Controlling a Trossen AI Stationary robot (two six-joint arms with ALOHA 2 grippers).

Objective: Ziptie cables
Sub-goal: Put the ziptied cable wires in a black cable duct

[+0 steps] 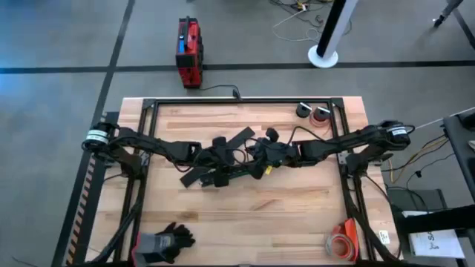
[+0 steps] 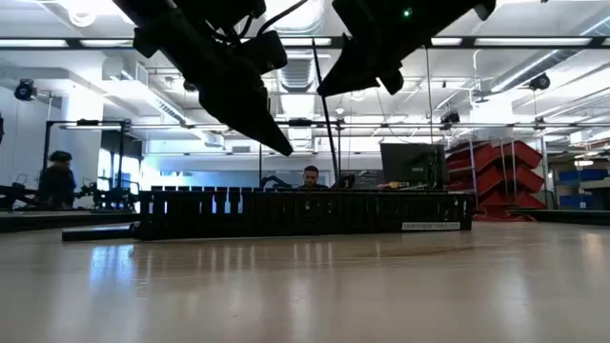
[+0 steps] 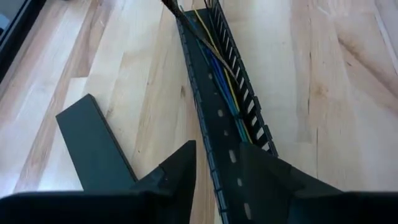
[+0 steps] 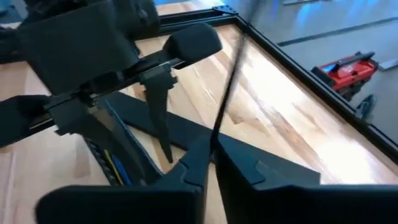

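Here the left hand (image 3: 214, 165) gapes above the cables (image 3: 225, 84); right hand (image 4: 211, 146) pinches a thin black strip (image 4: 229, 81)

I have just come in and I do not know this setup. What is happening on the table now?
Two robot arms meet over the middle of the wooden table. The left gripper hangs open over a black slotted strip with the cables lying inside it. The right gripper is shut on a thin black strand beside it.
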